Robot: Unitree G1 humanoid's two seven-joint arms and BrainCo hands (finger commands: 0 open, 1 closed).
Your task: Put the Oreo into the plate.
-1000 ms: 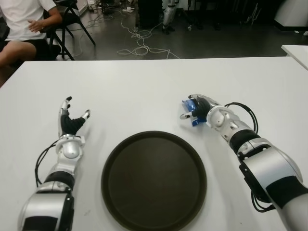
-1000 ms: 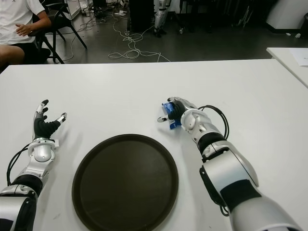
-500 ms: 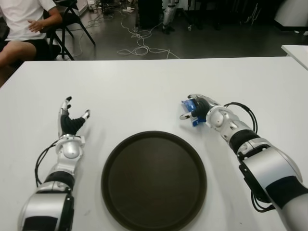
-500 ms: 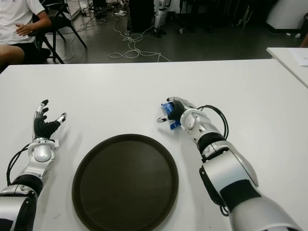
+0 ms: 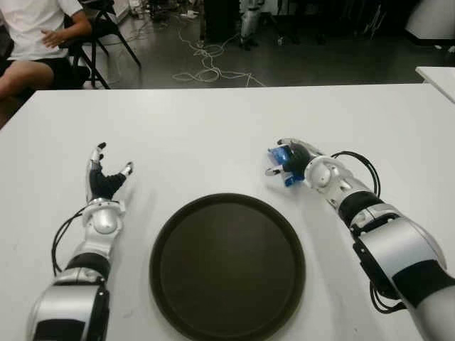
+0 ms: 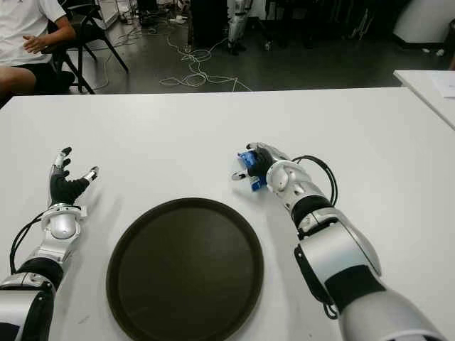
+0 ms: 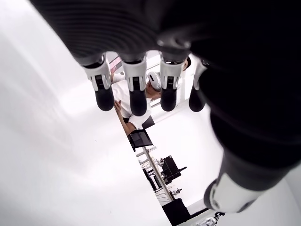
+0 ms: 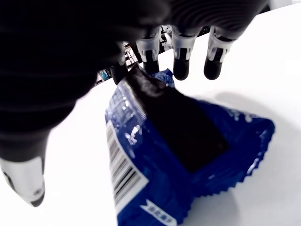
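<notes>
Eye views: the right hand sits on the blue Oreo packet at the two o'clock edge of the dark round plate, much nearer than the idle left hand at ten o'clock. Right wrist view: fingertips reach past the packet's far edge, the thumb on the near side, apparently cupping without clearly gripping it. Left wrist view: fingers spread, empty.

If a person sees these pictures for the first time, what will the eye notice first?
First the bright blue Oreo packet under the right hand, just beyond the plate's far right edge; its fingers arch over the packet. Next the big dark round plate, empty, at the near middle of the white table. The left hand shows open, left of the plate.
</notes>
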